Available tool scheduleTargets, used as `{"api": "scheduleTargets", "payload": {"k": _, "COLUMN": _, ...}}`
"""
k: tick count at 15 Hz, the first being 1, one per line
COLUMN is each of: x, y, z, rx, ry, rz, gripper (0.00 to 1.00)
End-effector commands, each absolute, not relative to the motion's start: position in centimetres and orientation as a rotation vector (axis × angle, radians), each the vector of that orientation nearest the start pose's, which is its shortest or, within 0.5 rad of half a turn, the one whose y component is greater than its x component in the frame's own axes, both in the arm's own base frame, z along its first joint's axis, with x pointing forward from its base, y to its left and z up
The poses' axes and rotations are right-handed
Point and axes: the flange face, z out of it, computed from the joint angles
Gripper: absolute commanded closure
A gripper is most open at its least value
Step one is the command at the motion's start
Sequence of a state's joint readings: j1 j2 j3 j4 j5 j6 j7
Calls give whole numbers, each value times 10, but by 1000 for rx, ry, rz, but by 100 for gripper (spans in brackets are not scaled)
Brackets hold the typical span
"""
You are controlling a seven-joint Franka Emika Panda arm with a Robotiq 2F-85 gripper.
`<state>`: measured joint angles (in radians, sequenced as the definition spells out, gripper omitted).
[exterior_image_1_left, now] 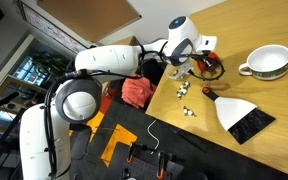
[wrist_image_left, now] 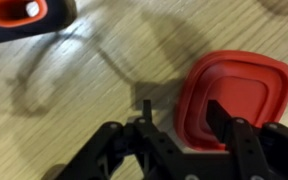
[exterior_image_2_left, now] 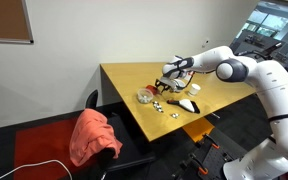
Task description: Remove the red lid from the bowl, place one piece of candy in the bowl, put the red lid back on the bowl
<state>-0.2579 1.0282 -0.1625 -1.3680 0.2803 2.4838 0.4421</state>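
The red lid (wrist_image_left: 236, 88) lies flat on the wooden table in the wrist view. My gripper (wrist_image_left: 182, 104) is open just above it. One finger is over the lid and the other over bare wood, so the lid's edge sits between them. In both exterior views the gripper (exterior_image_1_left: 191, 68) (exterior_image_2_left: 174, 76) is low over the table. A small clear bowl (exterior_image_2_left: 144, 97) seems to stand near the table edge, apart from the gripper. Small candies (exterior_image_1_left: 185, 91) (exterior_image_2_left: 160, 105) lie scattered on the table.
A large white bowl with a green rim (exterior_image_1_left: 267, 62) stands further along the table. A black and white dustpan (exterior_image_1_left: 243, 116) lies near the front edge. An orange and black handle (wrist_image_left: 19, 18) lies near the lid. A red cloth (exterior_image_2_left: 92, 134) hangs on a chair.
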Motion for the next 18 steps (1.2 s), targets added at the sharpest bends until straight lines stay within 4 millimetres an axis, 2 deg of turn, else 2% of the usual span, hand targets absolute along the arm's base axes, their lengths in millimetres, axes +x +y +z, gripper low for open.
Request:
{"api": "scheduleTargets", "payload": {"k": 1, "x": 687, "y": -273, "z": 106, "rx": -2692, "ry": 1501, "rz": -145, "gripper": 45}}
{"api": "scheduleTargets", "payload": {"k": 2, "x": 687, "y": -273, "z": 105, "rx": -2693, "ry": 1501, "rz": -144, "gripper": 48}}
{"api": "scheduleTargets", "payload": {"k": 3, "x": 688, "y": -272, "z": 103, "rx": -2694, "ry": 1500, "rz": -144, "gripper": 46}}
{"api": "scheduleTargets", "payload": {"k": 8, "x": 688, "y": -272, "z": 98, "rx": -2694, "ry": 1500, "rz": -140, "gripper": 49}}
{"api": "scheduleTargets", "payload": {"k": 9, "x": 688, "y": -272, "z": 97, "rx": -2695, "ry": 1500, "rz": -139, "gripper": 54}}
{"api": "scheduleTargets", "payload": {"k": 11, "x": 689, "y": -272, "z": 97, "rx": -2696, "ry": 1499, "rz": -141, "gripper": 57}}
{"api": "scheduleTargets", "payload": {"k": 13, "x": 690, "y": -272, "z": 97, "rx": -2697, "ry": 1498, "rz": -144, "gripper": 63}}
{"api": "scheduleTargets", "payload": {"k": 14, "x": 691, "y": -272, "z": 97, "rx": -2697, "ry": 1497, "rz": -146, "gripper": 75}}
{"api": "scheduleTargets", "payload": {"k": 18, "x": 692, "y": -272, "z": 97, "rx": -2698, "ry": 1496, "rz": -152, "gripper": 97}}
